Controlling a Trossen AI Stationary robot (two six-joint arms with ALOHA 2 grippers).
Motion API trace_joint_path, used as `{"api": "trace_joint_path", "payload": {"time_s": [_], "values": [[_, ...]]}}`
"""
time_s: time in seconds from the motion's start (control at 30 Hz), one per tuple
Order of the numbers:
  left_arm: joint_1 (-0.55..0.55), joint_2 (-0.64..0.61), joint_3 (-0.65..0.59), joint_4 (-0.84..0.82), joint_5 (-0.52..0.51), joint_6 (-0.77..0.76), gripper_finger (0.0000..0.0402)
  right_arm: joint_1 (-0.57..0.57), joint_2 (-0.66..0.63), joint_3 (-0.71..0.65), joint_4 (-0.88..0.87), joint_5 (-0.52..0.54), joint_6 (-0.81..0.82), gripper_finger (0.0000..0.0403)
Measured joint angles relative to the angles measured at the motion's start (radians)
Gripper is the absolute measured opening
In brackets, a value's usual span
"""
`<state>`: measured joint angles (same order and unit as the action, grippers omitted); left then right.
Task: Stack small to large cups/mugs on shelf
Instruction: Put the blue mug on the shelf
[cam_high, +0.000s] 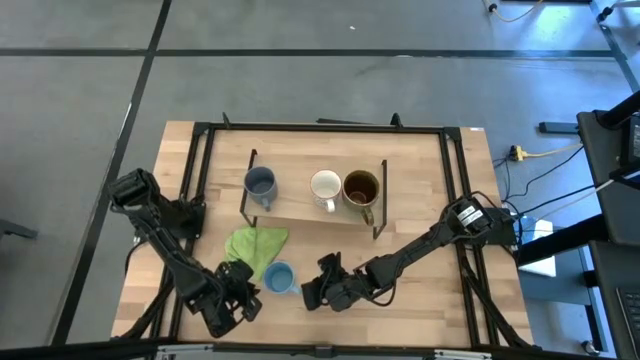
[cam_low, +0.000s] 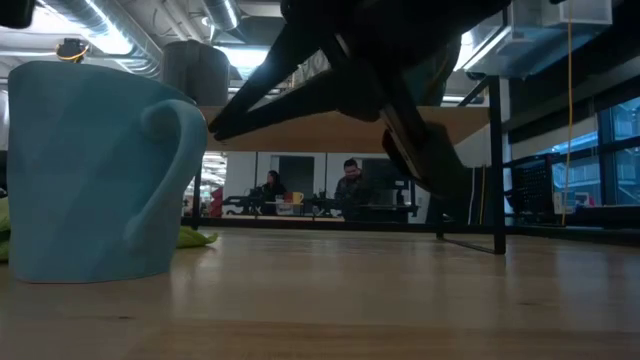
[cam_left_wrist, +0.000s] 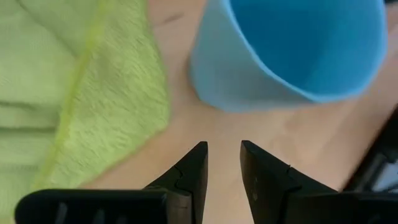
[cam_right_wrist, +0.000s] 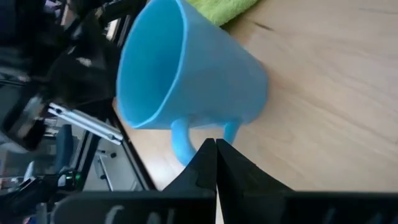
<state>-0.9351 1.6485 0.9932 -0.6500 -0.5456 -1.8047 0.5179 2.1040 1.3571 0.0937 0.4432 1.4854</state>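
Table (cam_high: 420, 290), seen from above. Shelf (cam_high: 300, 212) sits across the middle, toward 12 o'clock of the table's centre. Three mugs stand on it in a row: grey-blue mug (cam_high: 260, 183) at the 9 o'clock end, white mug (cam_high: 325, 186) near the middle, brown mug (cam_high: 361, 187) just beside the white one on its 3 o'clock side, dark inside. White and brown are close together; grey-blue is well apart from them.

Light blue mug (cam_high: 279, 277) is off the shelf, upright on the table at about 6 o'clock of the shelf. Green cloth (cam_high: 255, 245) lies just beside it at its 11 o'clock; cannot tell whether they touch.

Left gripper (cam_high: 243, 297) is low at the table's front edge, at roughly 8 o'clock of the light blue mug. Left wrist view: fingers (cam_left_wrist: 189, 177) apart by a narrow gap, nothing between them, the mug's wall ahead, not touched.

Right gripper (cam_high: 312, 290) comes in from 3 o'clock, just beside the light blue mug. Right wrist view: fingers (cam_right_wrist: 208, 163) pressed together, empty, tips just short of the mug's handle (cam_right_wrist: 181, 142); contact cannot be told.

Low view: light blue mug stands upright on the table, handle turned to 3 o'clock. People sit at desks far back in the room.
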Motion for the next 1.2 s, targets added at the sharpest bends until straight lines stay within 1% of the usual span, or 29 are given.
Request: {"api": "trace_joint_path", "payload": {"time_s": [0.17,0.33,0.7,0.77,1.0,1.2], "values": [[0.03,0.0,-0.007,-0.003,-0.04,0.016,0.0089,0.0,0.0,0.0,0.03,-0.007,-0.01,0.0],[0.069,0.0,-0.009,-0.004,-0.039,0.078,0.0089,0.0,0.0,0.0,0.047,-0.019,-0.022,0.0],[0.101,0.0,-0.009,-0.004,-0.047,0.14,0.0089,0.003,-0.001,0.0,0.077,-0.026,-0.022,0.0],[0.112,0.0,-0.009,-0.004,-0.047,0.143,0.0089,0.006,-0.001,0.001,0.082,-0.022,-0.021,0.0],[0.153,0.0,-0.009,0.016,-0.047,0.225,0.0089,0.022,-0.001,0.001,0.083,-0.009,-0.003,0.0],[0.171,0.0,-0.009,0.017,-0.045,0.245,0.0089,0.031,-0.001,0.001,0.083,0.007,0.002,0.0]]}}
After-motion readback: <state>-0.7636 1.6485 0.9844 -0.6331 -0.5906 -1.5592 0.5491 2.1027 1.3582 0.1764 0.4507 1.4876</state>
